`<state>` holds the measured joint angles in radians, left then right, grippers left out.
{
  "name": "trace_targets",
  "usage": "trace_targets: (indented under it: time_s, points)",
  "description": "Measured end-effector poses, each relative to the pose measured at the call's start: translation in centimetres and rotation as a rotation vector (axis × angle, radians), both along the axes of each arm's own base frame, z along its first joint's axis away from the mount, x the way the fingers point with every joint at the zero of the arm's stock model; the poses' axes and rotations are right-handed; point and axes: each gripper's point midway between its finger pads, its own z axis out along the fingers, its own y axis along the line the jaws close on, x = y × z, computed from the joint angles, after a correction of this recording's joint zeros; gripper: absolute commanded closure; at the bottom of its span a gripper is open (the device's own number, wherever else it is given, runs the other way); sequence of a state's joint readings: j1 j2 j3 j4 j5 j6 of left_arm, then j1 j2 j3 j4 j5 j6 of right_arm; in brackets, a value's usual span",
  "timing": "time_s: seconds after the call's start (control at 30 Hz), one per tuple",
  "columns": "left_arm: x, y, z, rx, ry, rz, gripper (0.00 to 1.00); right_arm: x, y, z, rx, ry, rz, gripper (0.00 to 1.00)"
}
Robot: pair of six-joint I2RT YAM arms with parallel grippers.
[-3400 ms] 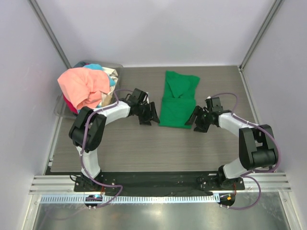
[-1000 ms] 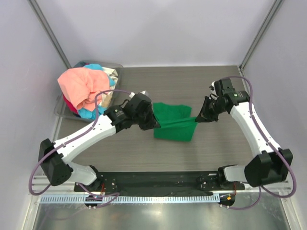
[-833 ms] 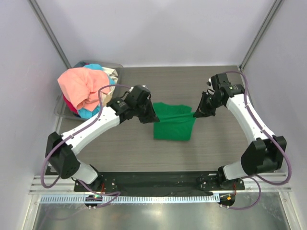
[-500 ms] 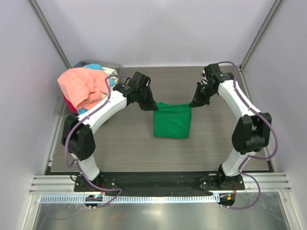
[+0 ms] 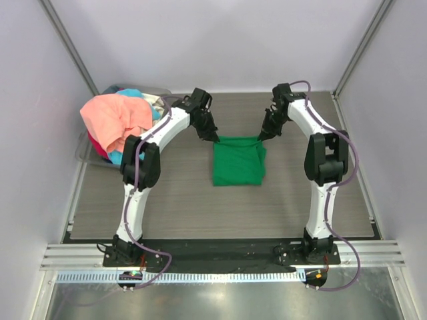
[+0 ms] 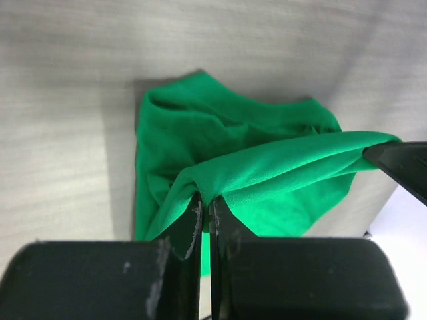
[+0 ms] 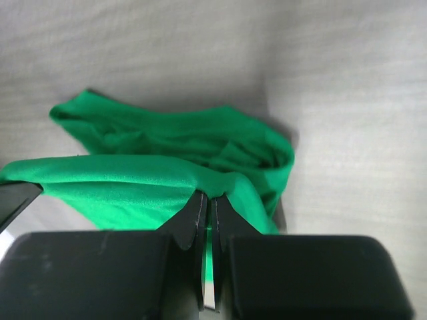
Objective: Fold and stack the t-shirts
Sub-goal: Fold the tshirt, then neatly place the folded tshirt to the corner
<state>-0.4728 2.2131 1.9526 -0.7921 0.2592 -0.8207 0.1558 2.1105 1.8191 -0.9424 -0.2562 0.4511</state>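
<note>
A bright green t-shirt (image 5: 238, 163) lies folded in the middle of the table, its far edge lifted and stretched between my two grippers. My left gripper (image 5: 215, 138) is shut on the far left corner of the green t-shirt (image 6: 267, 173). At the far right corner, my right gripper (image 5: 261, 138) pinches the same green cloth (image 7: 153, 180). Both arms reach far over the table. More t-shirts (image 5: 115, 121), salmon-pink on top with light blue, cream and red beneath, are heaped at the back left.
A grey translucent plastic bin (image 5: 160, 93) holds the heap of shirts at the back left corner. Pale walls and metal posts (image 5: 357, 47) close in the table on three sides. A black base rail (image 5: 220, 253) runs along the near edge.
Both grippers have carried the green t-shirt's edge from the near side up and over towards the back. The shirt now lies as a shorter, squarer fold.
</note>
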Motion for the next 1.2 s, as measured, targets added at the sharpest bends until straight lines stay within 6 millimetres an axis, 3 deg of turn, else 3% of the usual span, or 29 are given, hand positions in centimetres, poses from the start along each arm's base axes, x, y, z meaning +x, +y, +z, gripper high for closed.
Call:
trace_targets:
  time_s: [0.1, 0.13, 0.17, 0.2, 0.23, 0.27, 0.3, 0.33, 0.47, 0.57, 0.73, 0.83, 1.0, 1.1, 1.2]
  points:
    - [1.5, -0.1, -1.1, 0.007, 0.010, 0.001, 0.94, 1.4, 0.0, -0.9, -0.009, -0.002, -0.005, 0.84]
    - [2.0, -0.1, -1.3, 0.006, 0.011, 0.004, 0.87, 1.8, 0.0, -1.2, -0.012, -0.001, -0.007, 0.79]
    - [2.3, 0.0, -1.6, 0.008, 0.012, 0.005, 0.79, 2.3, 0.0, -1.5, -0.015, -0.006, -0.009, 0.63]
    - [2.8, 0.0, -1.9, 0.009, 0.017, 0.008, 0.71, 2.8, -0.1, -1.7, -0.020, -0.009, -0.017, 0.54]
    - [3.3, 0.1, -2.0, 0.009, 0.016, 0.012, 0.57, 3.3, -0.3, -1.8, -0.026, -0.015, -0.020, 0.43]
    - [3.9, 0.3, -2.0, 0.007, 0.015, 0.017, 0.40, 3.9, -0.6, -1.9, -0.036, -0.026, -0.022, 0.18]
    - [4.5, 0.5, -1.8, 0.004, 0.007, 0.018, 0.22, 4.2, -0.9, -1.7, -0.045, -0.036, -0.034, 0.05]
    - [5.1, 0.6, -1.4, 0.000, -0.006, 0.021, 0.00, 4.5, -1.3, -1.6, -0.055, -0.043, -0.044, 0.00]
    - [6.1, 1.6, 1.2, -0.010, -0.062, 0.030, 0.00, 5.5, -3.0, -0.1, -0.087, -0.115, -0.077, 0.00]
    - [5.1, 2.7, 3.9, -0.004, -0.102, 0.028, 0.00, 3.9, -3.9, 1.3, -0.080, -0.164, -0.093, 0.00]
    - [-0.5, 5.2, 8.3, 0.005, -0.135, 0.021, 0.00, 0.7, -2.8, 2.5, 0.018, -0.235, -0.059, 0.00]
    - [-4.9, 7.5, 10.1, 0.026, -0.178, 0.024, 0.00, -0.9, -1.5, 0.9, 0.089, -0.242, -0.022, 0.00]
    - [-10.5, 11.3, 11.0, 0.085, -0.227, 0.042, 0.00, -3.6, -0.4, -3.2, 0.129, -0.160, 0.011, 0.01]
    - [-13.0, 13.2, 10.3, 0.132, -0.241, 0.051, 0.00, -3.5, -0.1, -4.0, 0.140, -0.169, 0.020, 0.02]
    - [-15.4, 15.0, 8.9, 0.181, -0.217, 0.056, 0.00, -2.8, 0.1, -4.5, 0.144, -0.187, 0.024, 0.14]
